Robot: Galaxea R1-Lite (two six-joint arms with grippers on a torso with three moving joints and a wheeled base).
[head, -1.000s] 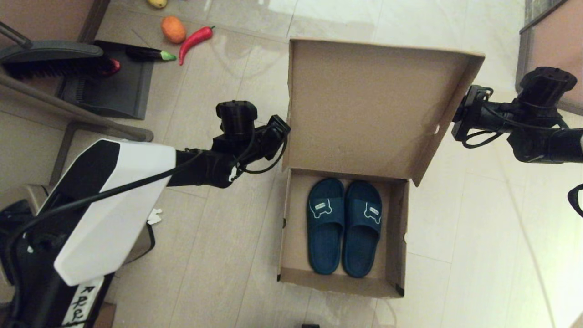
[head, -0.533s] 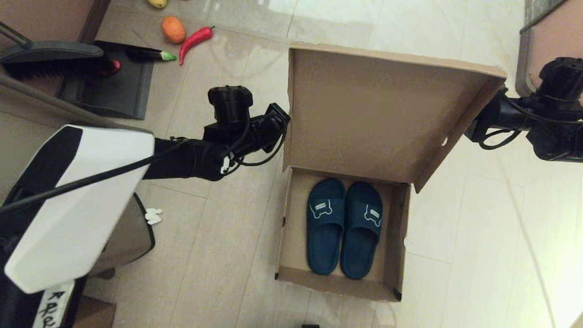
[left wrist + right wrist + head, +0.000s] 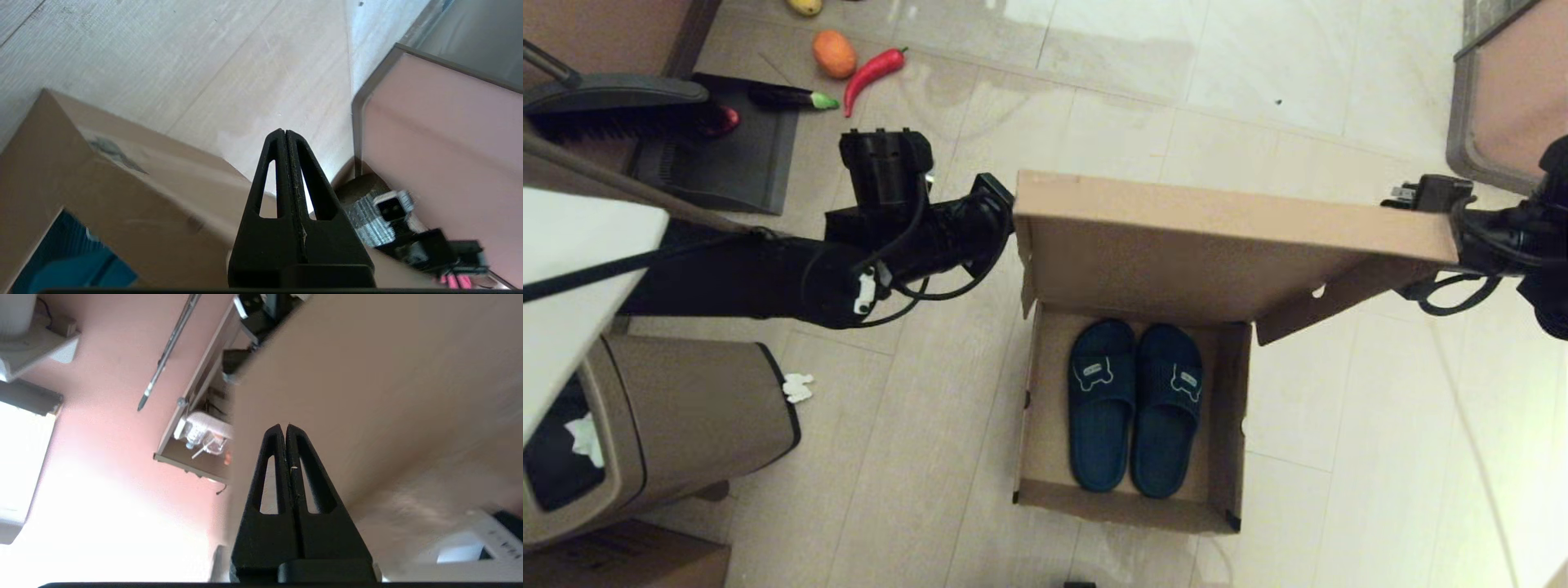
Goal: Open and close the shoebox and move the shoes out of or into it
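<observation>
The brown shoebox [image 3: 1036,441] stands on the floor with its hinged lid [image 3: 1225,224] raised nearly upright, still leaning back away from it. The two teal slide shoes [image 3: 1101,408] lie side by side inside, toes toward the hinge; a strip of them [image 3: 77,265] shows under the lid in the left wrist view. My left gripper [image 3: 284,133] is shut and empty, reaching over the outside of the lid [image 3: 135,171] at its left end. Shut and empty as well, my right gripper [image 3: 284,426] lies against the lid's cardboard [image 3: 367,384] at the right end. Both sets of fingers are hidden behind the lid in the head view.
A brown plastic trash bin [image 3: 678,408] and a darker cardboard box [image 3: 621,563] stand at the near left. A dustpan [image 3: 727,155], a brush [image 3: 613,106], a red chili [image 3: 872,73], an orange fruit [image 3: 834,52] and an eggplant [image 3: 788,96] lie far left. Furniture [image 3: 1511,98] stands far right.
The lid has swung up from leaning well back to nearly upright. Both arms moved with it, at its left and right ends. The shoes have not moved.
</observation>
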